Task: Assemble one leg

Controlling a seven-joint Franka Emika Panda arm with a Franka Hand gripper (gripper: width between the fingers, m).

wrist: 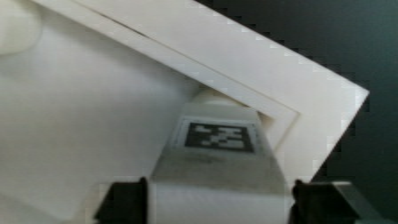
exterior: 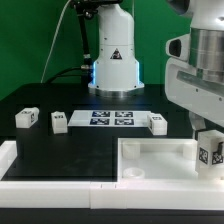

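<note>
My gripper (exterior: pixel 207 134) is opening around a white leg (exterior: pixel 210 152), whose square black-and-white tag faces the camera. The leg stands upright over the near right corner of the large flat white tray-like piece (exterior: pixel 150 152), at the exterior view's right. In the wrist view the leg (wrist: pixel 221 150) runs between my two dark fingers (wrist: pixel 125 202), and its far end is at a corner of the white piece (wrist: pixel 125 90). I cannot tell whether the leg is touching a socket. Three more legs lie loose on the black table (exterior: pixel 25 117), (exterior: pixel 58 121), (exterior: pixel 158 122).
The marker board (exterior: pixel 110 118) lies flat at the back middle, in front of the robot base (exterior: pixel 113 60). A low white wall (exterior: pixel 20 165) runs along the table's front and the exterior view's left edge.
</note>
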